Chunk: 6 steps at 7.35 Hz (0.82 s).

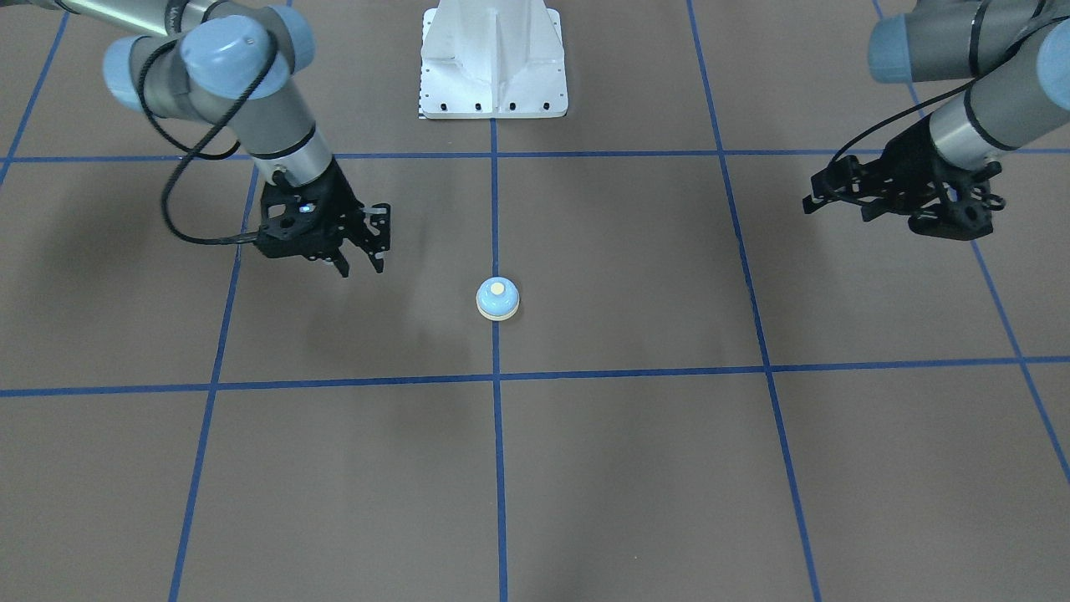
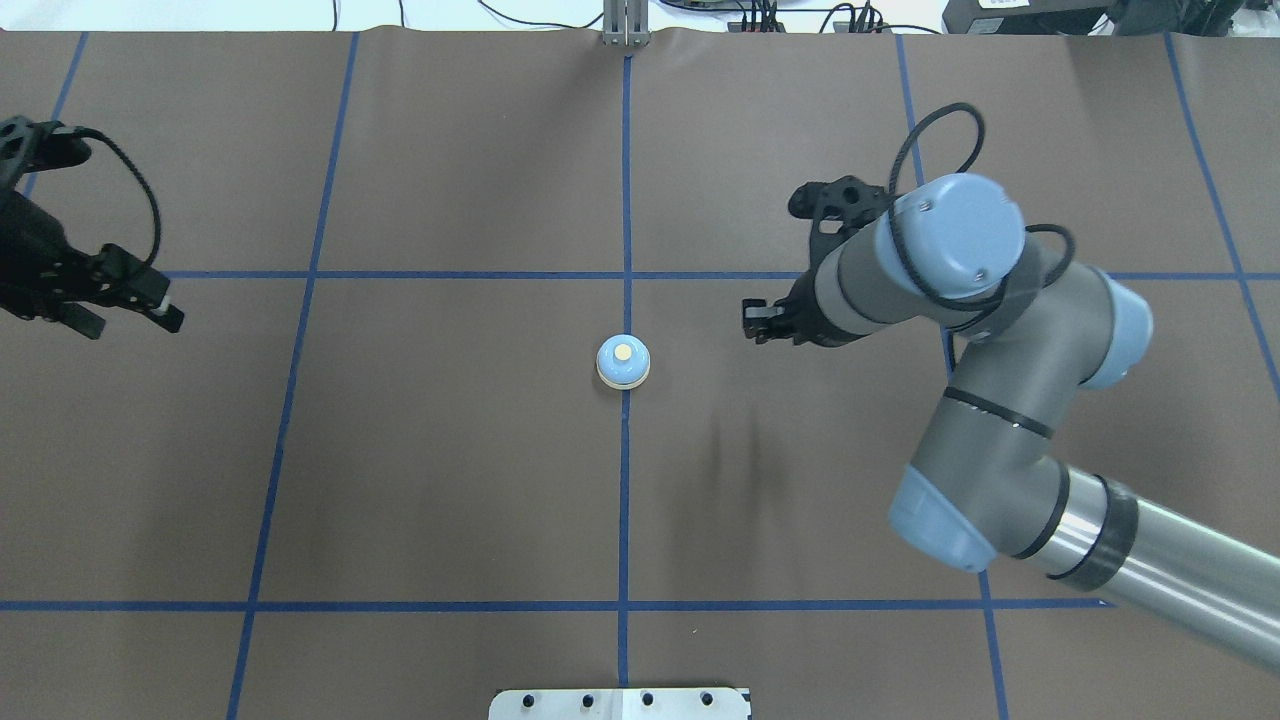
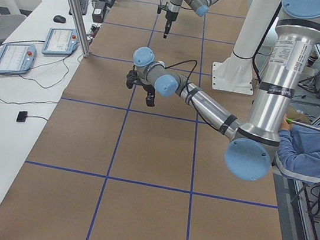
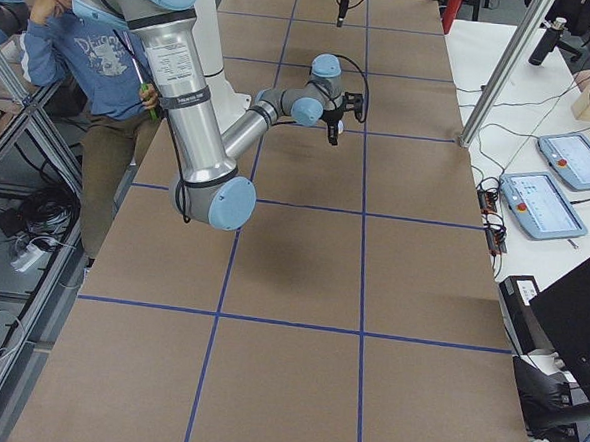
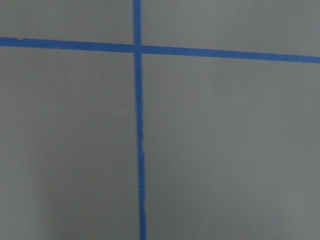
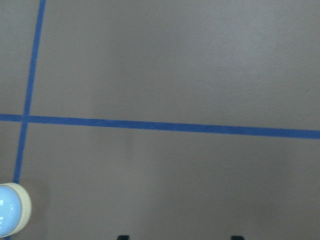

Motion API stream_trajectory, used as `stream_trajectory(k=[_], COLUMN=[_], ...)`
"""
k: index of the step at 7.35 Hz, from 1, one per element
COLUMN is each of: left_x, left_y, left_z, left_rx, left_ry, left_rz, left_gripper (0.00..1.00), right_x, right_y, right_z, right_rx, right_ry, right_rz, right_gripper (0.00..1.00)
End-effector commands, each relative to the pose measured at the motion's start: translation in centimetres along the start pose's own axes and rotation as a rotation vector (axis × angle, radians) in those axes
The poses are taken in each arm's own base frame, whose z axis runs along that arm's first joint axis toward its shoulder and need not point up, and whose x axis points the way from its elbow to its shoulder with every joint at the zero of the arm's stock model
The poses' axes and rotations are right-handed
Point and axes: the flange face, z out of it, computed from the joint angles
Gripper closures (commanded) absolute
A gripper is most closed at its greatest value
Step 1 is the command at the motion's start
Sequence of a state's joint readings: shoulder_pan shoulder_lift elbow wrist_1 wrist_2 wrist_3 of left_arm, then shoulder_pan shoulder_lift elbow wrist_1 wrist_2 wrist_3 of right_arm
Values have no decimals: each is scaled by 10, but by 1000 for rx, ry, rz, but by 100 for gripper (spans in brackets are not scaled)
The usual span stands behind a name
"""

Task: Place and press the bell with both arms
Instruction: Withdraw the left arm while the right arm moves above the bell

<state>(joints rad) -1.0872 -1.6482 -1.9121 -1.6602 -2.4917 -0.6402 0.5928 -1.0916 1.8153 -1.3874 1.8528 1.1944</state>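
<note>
The bell (image 1: pixel 497 298) is a small light-blue dome with a cream base and button. It stands upright on the middle blue tape line, also in the overhead view (image 2: pixel 623 361) and at the lower left edge of the right wrist view (image 6: pixel 10 210). My right gripper (image 1: pixel 363 266) (image 2: pixel 750 322) hangs open and empty above the table, about a gripper's length to the bell's right. My left gripper (image 1: pixel 836 209) (image 2: pixel 132 325) is open and empty, far off at the table's left side. The left wrist view shows only table and tape.
The white bolted pedestal (image 1: pixel 493 67) (image 2: pixel 620 703) stands at the robot's side of the table. Blue tape lines (image 1: pixel 495 209) grid the brown table. Teach pendants (image 3: pixel 13 57) lie on the side bench. A seated person (image 4: pixel 96 39) is beside the table.
</note>
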Motion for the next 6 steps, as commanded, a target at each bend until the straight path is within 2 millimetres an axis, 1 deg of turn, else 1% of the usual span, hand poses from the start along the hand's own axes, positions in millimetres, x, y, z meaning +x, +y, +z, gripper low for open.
stream_trajectory(k=[1, 2, 3, 4, 5, 6], left_x=[-46, -47, -50, -51, -56, -57], left_y=[16, 17, 18, 18, 20, 20], left_z=[-4, -3, -3, -4, -4, -4], left_rx=[-2, -3, -5, -3, -4, -5], left_ry=[-26, -26, -28, -28, -32, -33], left_rz=[38, 37, 31, 29, 20, 19], left_gripper=[0, 0, 0, 0, 0, 0], right_x=[-69, -111, -135, -132, -142, -148], right_y=[16, 0, -9, -9, -13, -16], right_z=[15, 33, 45, 52, 55, 60], right_rx=[-29, -32, -37, -44, -44, -46], right_ry=[20, 34, 47, 59, 61, 68], right_rz=[53, 86, 119, 125, 136, 147], right_gripper=[100, 100, 100, 100, 100, 100])
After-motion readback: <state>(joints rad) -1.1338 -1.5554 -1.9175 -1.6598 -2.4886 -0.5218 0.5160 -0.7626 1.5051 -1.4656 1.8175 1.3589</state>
